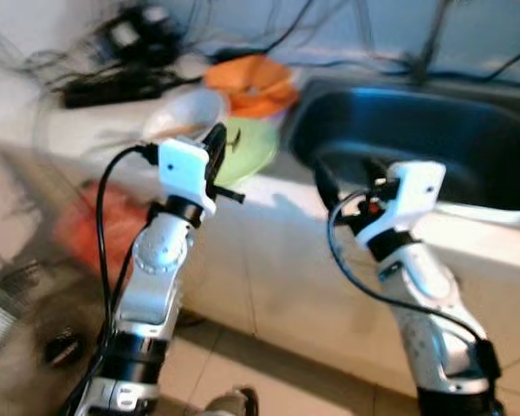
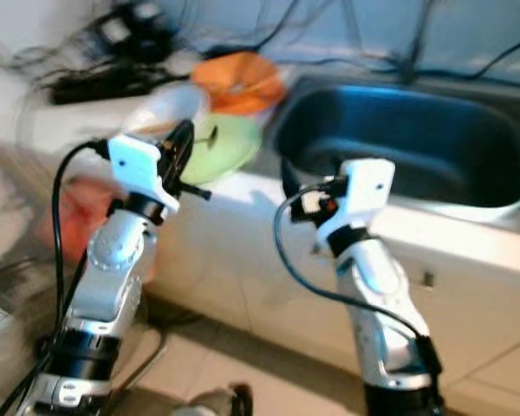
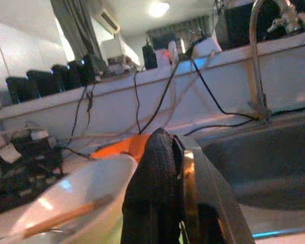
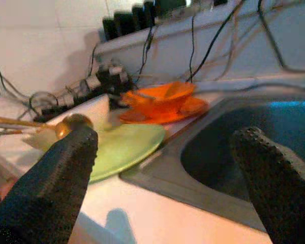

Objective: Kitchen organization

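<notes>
Left eye view: our white counter w/ dark sink at right, green plate left of it; left gripper fingers together, right gripper fingers apart.

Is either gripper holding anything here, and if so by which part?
A golden spoon is held by its handle. The right gripper is open in front of the sink; the left gripper is shut on the spoon, near the white bowl.
</notes>
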Available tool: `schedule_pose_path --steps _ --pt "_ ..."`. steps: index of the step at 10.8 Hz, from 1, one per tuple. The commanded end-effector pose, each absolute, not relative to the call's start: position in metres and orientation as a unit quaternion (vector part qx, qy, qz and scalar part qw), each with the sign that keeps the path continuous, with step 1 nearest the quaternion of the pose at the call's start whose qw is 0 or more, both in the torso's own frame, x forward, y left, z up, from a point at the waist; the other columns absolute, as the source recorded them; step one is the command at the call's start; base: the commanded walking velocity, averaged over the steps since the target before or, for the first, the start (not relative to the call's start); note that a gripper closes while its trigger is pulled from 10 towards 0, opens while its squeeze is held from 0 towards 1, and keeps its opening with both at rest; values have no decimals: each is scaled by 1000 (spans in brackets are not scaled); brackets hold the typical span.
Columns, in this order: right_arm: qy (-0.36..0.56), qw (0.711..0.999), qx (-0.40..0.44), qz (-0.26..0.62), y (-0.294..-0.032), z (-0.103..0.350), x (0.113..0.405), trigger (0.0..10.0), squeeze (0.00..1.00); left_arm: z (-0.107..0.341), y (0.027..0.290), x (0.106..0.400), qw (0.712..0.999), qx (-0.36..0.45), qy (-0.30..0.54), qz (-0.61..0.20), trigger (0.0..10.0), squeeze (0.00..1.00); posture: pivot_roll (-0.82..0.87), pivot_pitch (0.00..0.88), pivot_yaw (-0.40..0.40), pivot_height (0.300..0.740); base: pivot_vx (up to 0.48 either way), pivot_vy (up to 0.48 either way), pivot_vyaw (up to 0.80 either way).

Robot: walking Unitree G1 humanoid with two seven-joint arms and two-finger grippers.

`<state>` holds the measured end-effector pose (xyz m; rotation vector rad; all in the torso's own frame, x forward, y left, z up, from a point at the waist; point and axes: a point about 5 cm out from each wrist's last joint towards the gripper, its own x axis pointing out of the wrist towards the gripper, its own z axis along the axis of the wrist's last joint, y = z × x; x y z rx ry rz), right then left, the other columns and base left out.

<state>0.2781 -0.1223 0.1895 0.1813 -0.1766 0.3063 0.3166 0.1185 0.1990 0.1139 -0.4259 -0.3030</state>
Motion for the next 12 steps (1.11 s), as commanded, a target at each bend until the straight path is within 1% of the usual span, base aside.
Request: schedule_pose_path --steps 1,2,3,4,6,7,9,12 --pt "-93 981 87 147 -122 190 278 10000 0 200 122 318 966 55 -204 -149 0 0 8 64 91 740 480 0 0" --pt "-83 985 70 138 -125 179 278 10000 0 200 125 317 967 59 -207 -138 0 0 19 68 83 740 469 0 0" --pt "-78 984 80 137 -124 178 279 10000 0 200 128 317 969 61 -200 -134 0 0 34 78 69 740 465 0 0" --pt "-78 983 76 148 -121 178 281 10000 0 199 132 316 971 58 -193 -132 0 0 38 77 72 740 461 0 0" --pt "-77 985 71 134 -128 174 286 10000 0 199 130 314 969 57 -200 -131 0 0 44 79 64 740 461 0 0" --pt "-76 986 68 133 -129 173 286 10000 0 202 131 313 967 57 -210 -135 0 0 43 76 62 740 0 0 0" --pt "-80 985 61 139 -126 172 287 10000 0 199 130 313 968 57 -208 -130 863 0 28 55 60 740 0 0 0" --pt "-88 985 57 137 -127 174 287 10000 0 199 125 315 966 56 -211 -140 1098 0 22 46 63 740 0 0 0"
